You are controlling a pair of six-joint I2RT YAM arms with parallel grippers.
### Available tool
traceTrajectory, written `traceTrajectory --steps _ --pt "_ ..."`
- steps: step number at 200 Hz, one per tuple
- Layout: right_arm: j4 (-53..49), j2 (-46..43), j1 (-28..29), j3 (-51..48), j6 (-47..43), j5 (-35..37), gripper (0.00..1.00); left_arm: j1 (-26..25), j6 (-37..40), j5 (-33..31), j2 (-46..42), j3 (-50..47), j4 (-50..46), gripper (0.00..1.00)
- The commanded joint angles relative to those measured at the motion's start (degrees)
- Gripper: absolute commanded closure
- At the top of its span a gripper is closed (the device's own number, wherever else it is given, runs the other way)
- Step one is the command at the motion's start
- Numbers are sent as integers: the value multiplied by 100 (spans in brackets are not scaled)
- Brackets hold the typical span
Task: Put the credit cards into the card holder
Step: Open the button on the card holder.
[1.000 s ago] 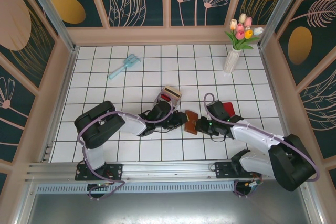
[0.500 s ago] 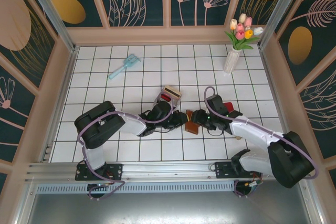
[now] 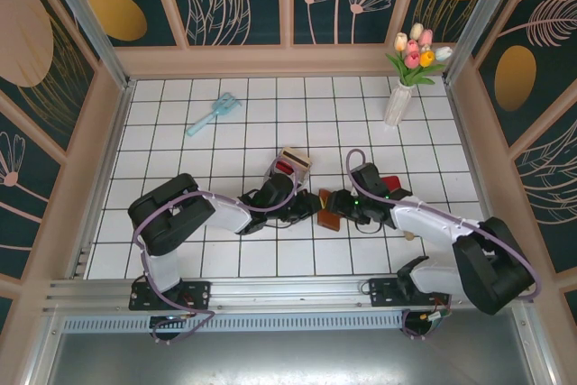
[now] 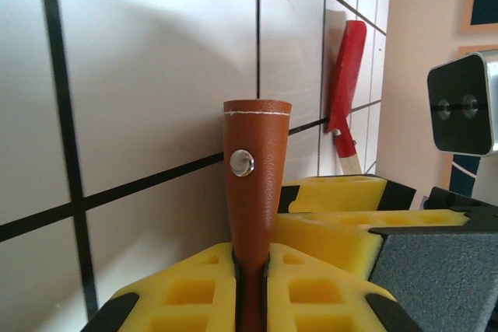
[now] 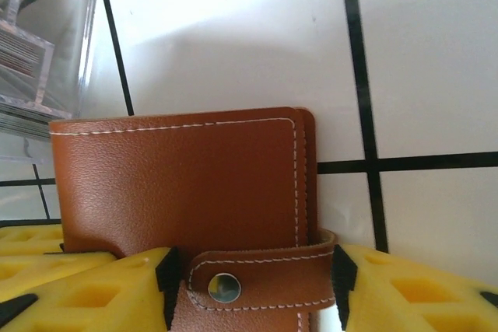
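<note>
My L gripper (image 4: 249, 274) pinches edge of card holder (image 5: 179, 180); R gripper (image 5: 253, 274) spread astride strap. Holder looks shut, no credit cards (image 3: 286, 169) in yet; some wait in clear tray (image 5: 54, 5) near holder.

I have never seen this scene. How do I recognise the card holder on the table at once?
On the white tiled table, look near the front middle, between the left arm and the right arm. The card holder is there: a small brown leather wallet with white stitching and a snap strap, unlike the clear plastic tray just behind it.
</note>
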Motion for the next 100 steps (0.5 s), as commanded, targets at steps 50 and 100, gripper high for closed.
traceTrajectory --steps 50,100 --pt "-1684 11 373 110 194 1673 72 -53 79 -593 -721 -264 158 90" --pt "-1810 -39 337 45 295 1932 78 -40 136 -708 -935 -332 -14 91"
